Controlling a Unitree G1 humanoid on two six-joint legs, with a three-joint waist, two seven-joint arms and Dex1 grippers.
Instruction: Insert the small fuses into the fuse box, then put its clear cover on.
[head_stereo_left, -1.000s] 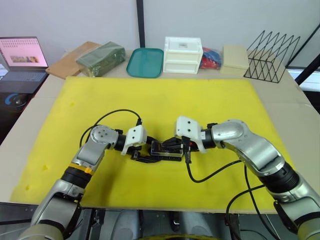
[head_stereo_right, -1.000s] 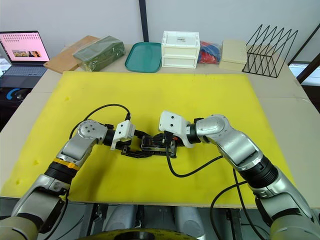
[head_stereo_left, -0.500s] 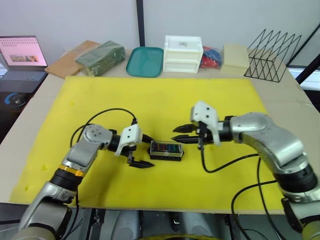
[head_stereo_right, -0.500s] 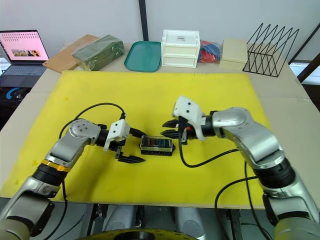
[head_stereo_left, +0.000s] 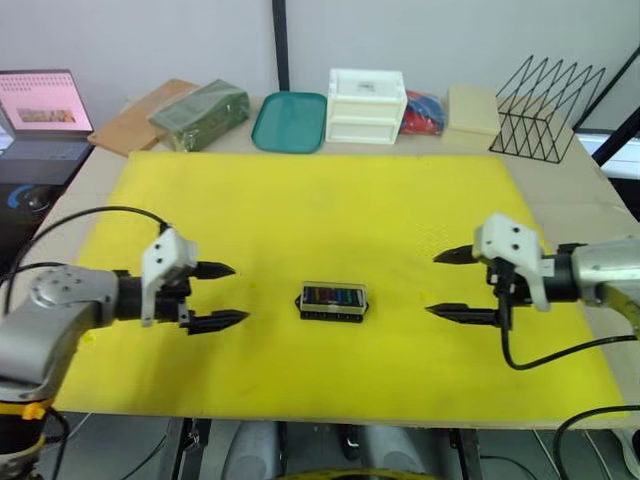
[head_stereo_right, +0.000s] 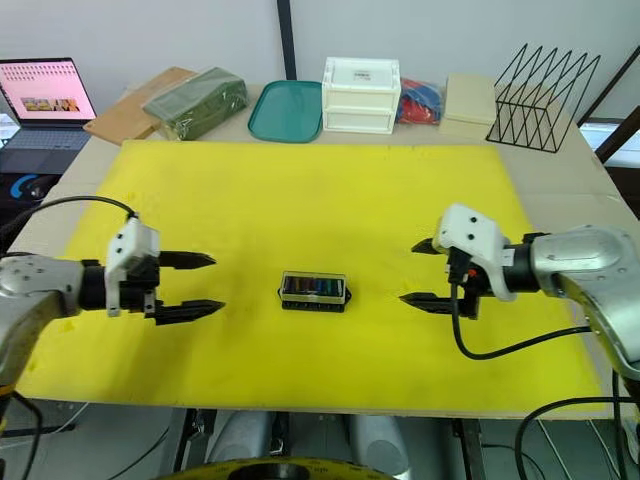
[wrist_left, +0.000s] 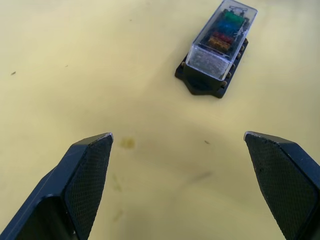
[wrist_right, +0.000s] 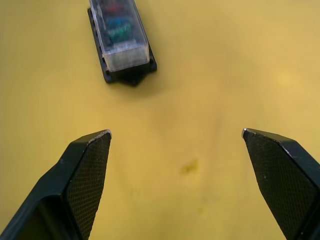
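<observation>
Left eye view: fuse box (head_stereo_left: 333, 301) sits flat on the yellow mat (head_stereo_left: 320, 200), midway between the 2 hands, touching neither. Clear cover (wrist_left: 222, 39) is seated on top of it; coloured small fuses (wrist_left: 226, 30) show through the cover, in their slots.

Left hand (head_stereo_left: 218, 295): fingers spread wide apart, holding nothing, tips aimed at the box, which lies well off ahead of it. Right hand (head_stereo_left: 452, 284): same, fingers wide apart, nothing held, box well ahead of its tips.

Left wrist view: box lies beyond the fingertips (wrist_left: 92, 165), nearer the one finger's side than centre. Right wrist view: same story, box (wrist_right: 120, 40) offset toward one finger (wrist_right: 90, 170).

Far side of the counter (head_stereo_left: 590, 215), beyond both hands: teal tray (head_stereo_left: 290, 123), white drawer box (head_stereo_left: 367, 106), wire rack (head_stereo_left: 548, 110), laptop (head_stereo_left: 42, 115).
</observation>
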